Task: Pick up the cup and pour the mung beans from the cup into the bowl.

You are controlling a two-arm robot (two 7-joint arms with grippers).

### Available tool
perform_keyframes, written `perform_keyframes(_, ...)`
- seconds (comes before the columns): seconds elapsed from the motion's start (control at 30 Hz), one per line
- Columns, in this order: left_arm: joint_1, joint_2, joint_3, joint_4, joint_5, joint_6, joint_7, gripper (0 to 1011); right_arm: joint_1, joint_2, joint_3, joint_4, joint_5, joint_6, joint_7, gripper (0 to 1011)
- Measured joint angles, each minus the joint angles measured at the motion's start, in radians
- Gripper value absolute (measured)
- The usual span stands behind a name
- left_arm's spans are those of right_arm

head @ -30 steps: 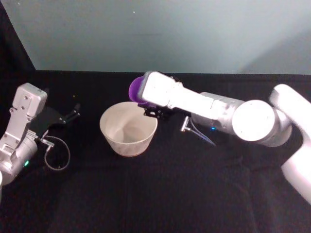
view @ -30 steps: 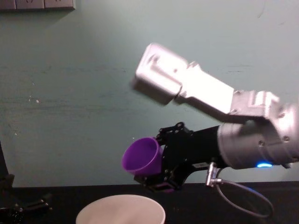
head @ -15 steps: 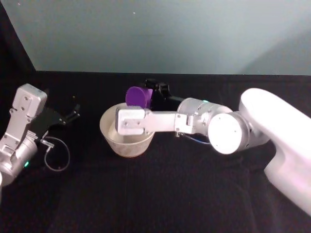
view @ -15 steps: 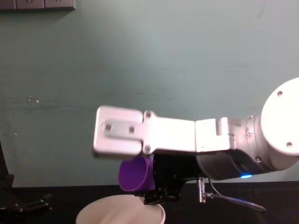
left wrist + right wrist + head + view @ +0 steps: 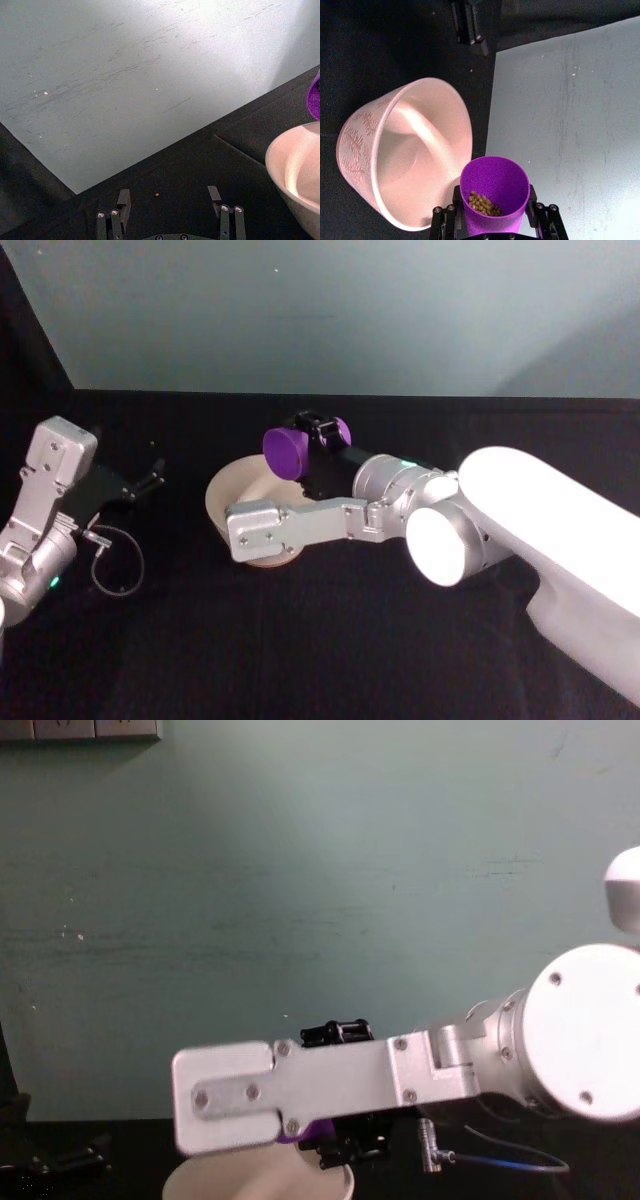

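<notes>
My right gripper (image 5: 322,438) is shut on the purple cup (image 5: 288,452), which is tipped over above the far rim of the pale bowl (image 5: 232,490). In the right wrist view the cup (image 5: 495,187) sits between my fingers (image 5: 542,220), with mung beans (image 5: 482,203) lying inside it beside the bowl's rim (image 5: 462,125). From the chest, a sliver of the cup (image 5: 300,1133) shows behind my right arm, just over the bowl (image 5: 185,1185). My left gripper (image 5: 148,480) is parked open at the left, and its wrist view catches the bowl (image 5: 295,170) and the cup's edge (image 5: 315,97).
A flat grey link of my right arm (image 5: 290,530) crosses in front of the bowl. A single stray bean (image 5: 157,194) lies on the black cloth near the left gripper (image 5: 169,197). A loose cable (image 5: 120,565) loops by the left arm. A pale green wall stands behind the table.
My right wrist has rolled further, tipping the cup more and bringing it lower over the bowl. The arm's grey link has swung down in front of the bowl. The left arm has stayed put.
</notes>
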Motion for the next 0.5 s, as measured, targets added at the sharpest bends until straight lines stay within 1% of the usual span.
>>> perform_keyframes(0.1,0.0,0.0,0.0,0.0,0.0,0.0,0.0,1000,0.004,-0.003,-0.012,0.004,-0.027,0.002,0.004,726)
perform_keyframes(0.13,0.0,0.0,0.0,0.0,0.0,0.0,0.0,1000,0.006,-0.004,-0.017,0.006,-0.044,0.004,0.006,726)
perform_keyframes(0.17,0.0,0.0,0.0,0.0,0.0,0.0,0.0,1000,0.006,-0.004,-0.017,0.006,-0.044,0.004,0.006,726)
perform_keyframes(0.33,0.0,0.0,0.0,0.0,0.0,0.0,0.0,1000,0.006,-0.008,-0.031,0.007,-0.094,0.005,0.006,726)
perform_keyframes(0.47,0.0,0.0,0.0,0.0,0.0,0.0,0.0,1000,0.006,-0.01,-0.036,0.007,-0.117,0.005,0.006,726)
perform_keyframes(0.5,0.0,0.0,0.0,0.0,0.0,0.0,0.0,1000,0.007,-0.012,-0.04,0.008,-0.128,0.004,0.006,726)
